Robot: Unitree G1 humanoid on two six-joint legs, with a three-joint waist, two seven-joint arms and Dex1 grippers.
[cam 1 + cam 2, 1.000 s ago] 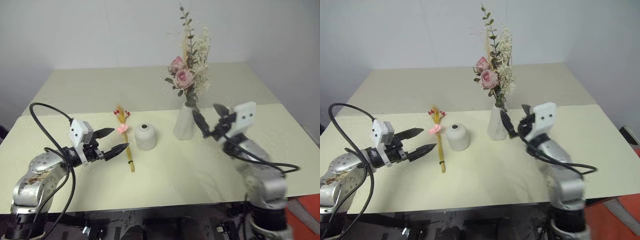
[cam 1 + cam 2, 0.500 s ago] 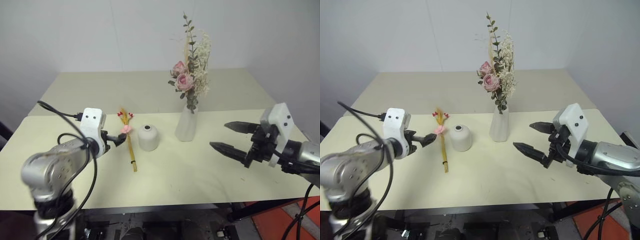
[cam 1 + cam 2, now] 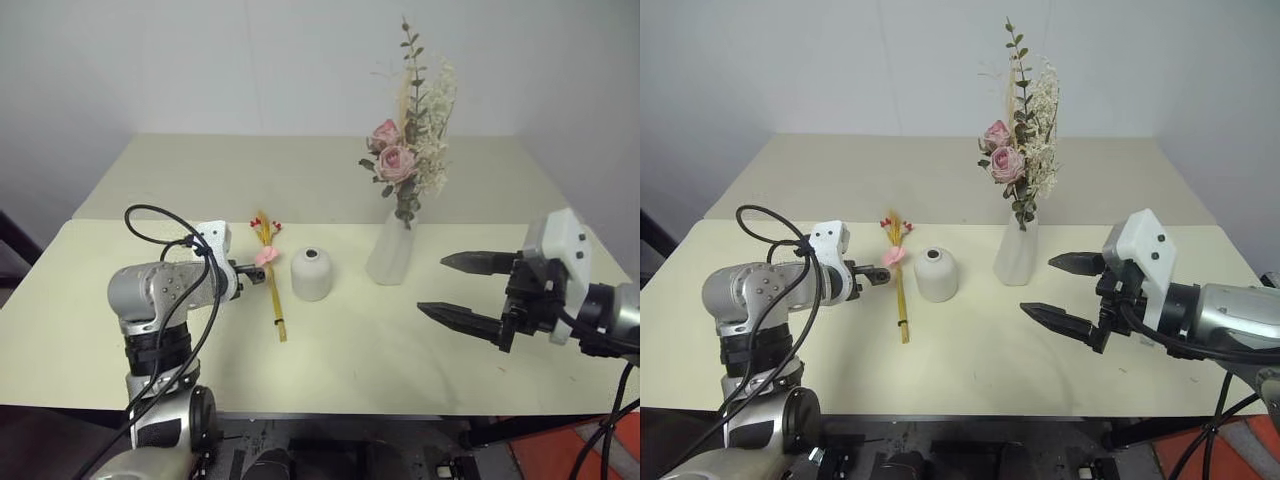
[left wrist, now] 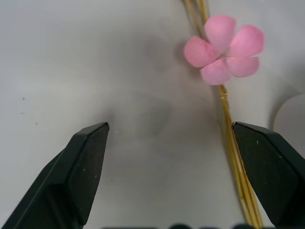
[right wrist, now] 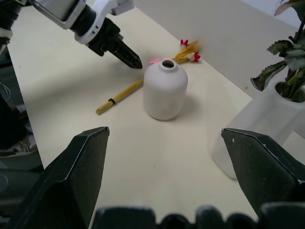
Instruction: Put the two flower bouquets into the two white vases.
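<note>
Two pincers gape wide, holding nothing. Left pincer [image 3: 878,274] hovers beside the thin bundle [image 3: 900,290] lying on the counter [image 3: 970,350] next to the short vase [image 3: 936,274]. Rose bouquet [image 3: 1020,150] stands in the tall vase [image 3: 1016,255]; right pincer [image 3: 1055,290] is nearby.

rose bouquet [image 3: 408,150] in tall vase [image 3: 392,252], thin bundle [image 3: 271,280] flat beside short vase [image 3: 312,273]

A pale yellow table [image 3: 350,365] is seen bearing a short rounded white vase [image 3: 312,274], a tall tapered white vase [image 3: 391,256] and a thin yellow-stalked bundle [image 3: 272,290].
</note>
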